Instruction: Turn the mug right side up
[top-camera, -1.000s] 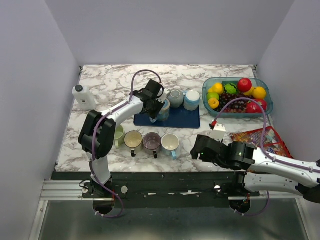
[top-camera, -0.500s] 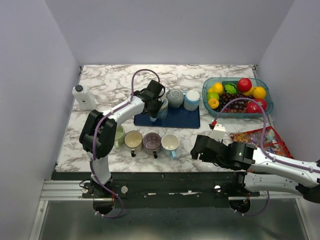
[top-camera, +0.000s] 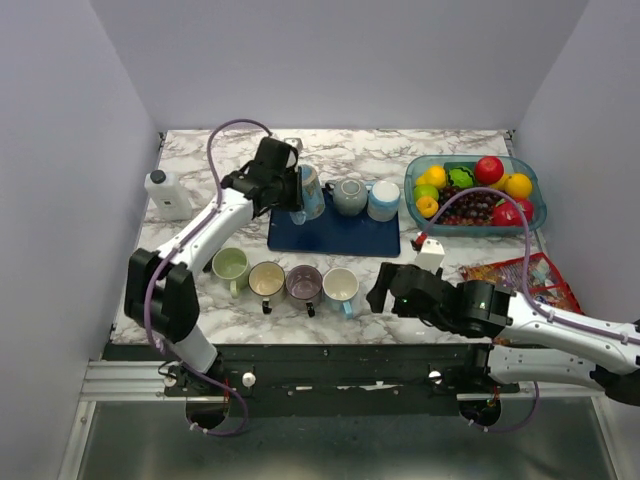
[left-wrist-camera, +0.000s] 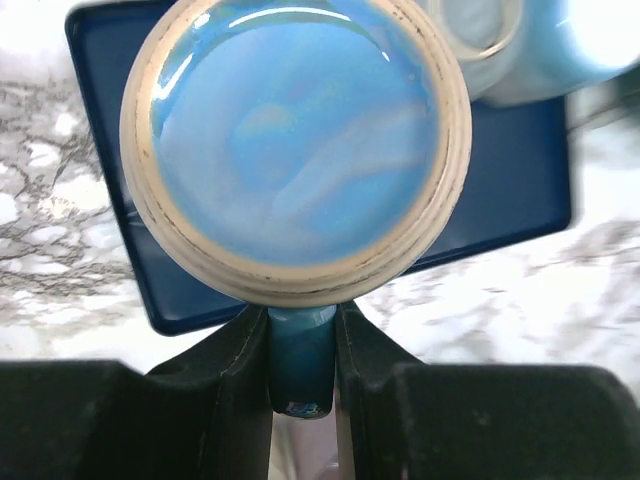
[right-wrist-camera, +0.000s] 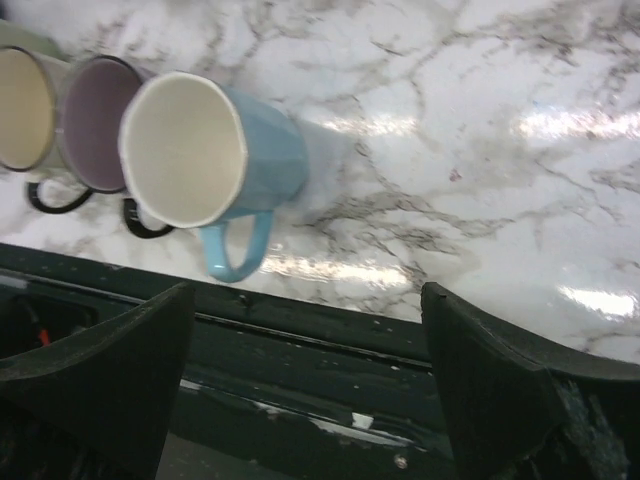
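Fruit (top-camera: 489, 169) fills the far-right bowl (top-camera: 410, 177); the left hand (top-camera: 293, 192) grasps the handle (left-wrist-camera: 302, 370) of the blue mug (left-wrist-camera: 300, 140), plain only from its wrist; the right hand (right-wrist-camera: 305, 340) gapes, released.

7 mugs (top-camera: 341, 286) (4 in a row), 1 mat (top-camera: 360, 238), 1 fruit tray (top-camera: 409, 182), 1 bottle (top-camera: 167, 193)
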